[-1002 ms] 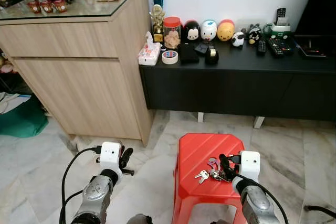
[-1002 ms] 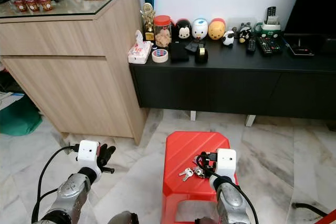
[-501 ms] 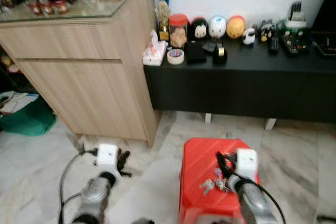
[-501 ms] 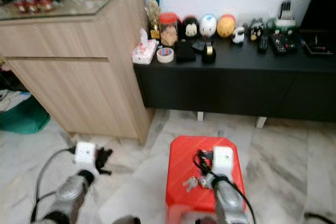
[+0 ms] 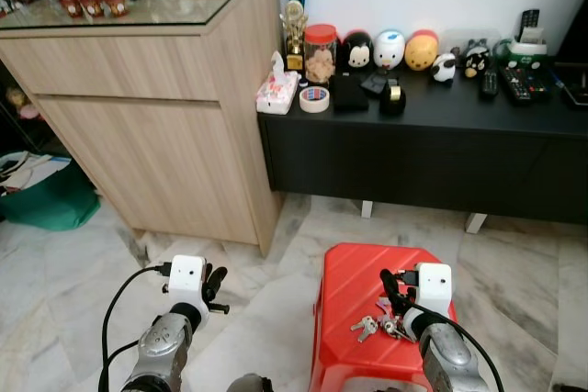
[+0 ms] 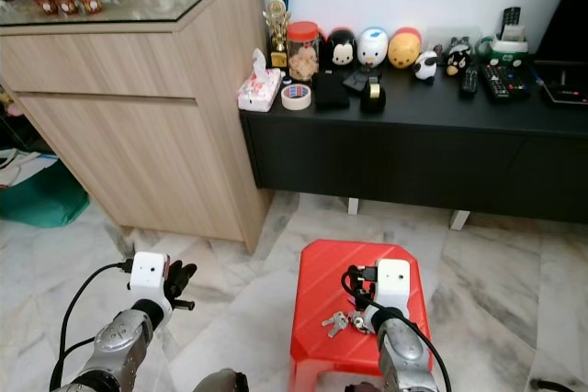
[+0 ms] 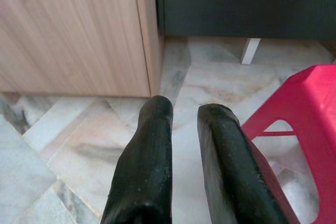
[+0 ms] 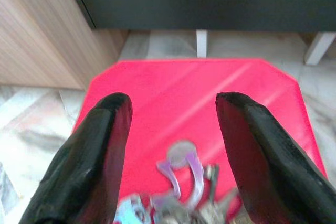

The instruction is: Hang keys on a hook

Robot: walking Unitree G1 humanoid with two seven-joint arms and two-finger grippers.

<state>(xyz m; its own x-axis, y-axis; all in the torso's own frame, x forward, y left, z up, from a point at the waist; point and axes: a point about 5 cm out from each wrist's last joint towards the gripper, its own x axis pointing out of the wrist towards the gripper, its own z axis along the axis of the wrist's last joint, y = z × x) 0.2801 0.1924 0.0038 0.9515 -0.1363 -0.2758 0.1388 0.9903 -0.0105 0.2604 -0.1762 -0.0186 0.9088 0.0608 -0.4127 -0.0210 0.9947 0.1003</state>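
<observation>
Ahead, at 11 o'clock, I see the wooden cabinet [image 5: 152,126]; at 1 o'clock, the black sideboard [image 5: 432,149]. Nearer, at 5 o'clock, the red stool [image 5: 354,305] bears the keys [image 5: 377,323] on its seat. My right gripper [image 8: 173,129] hovers over them, fingers spread wide, grasping nothing. My left gripper [image 7: 181,145], at 7 o'clock above the floor, is nearly closed and empty.
</observation>
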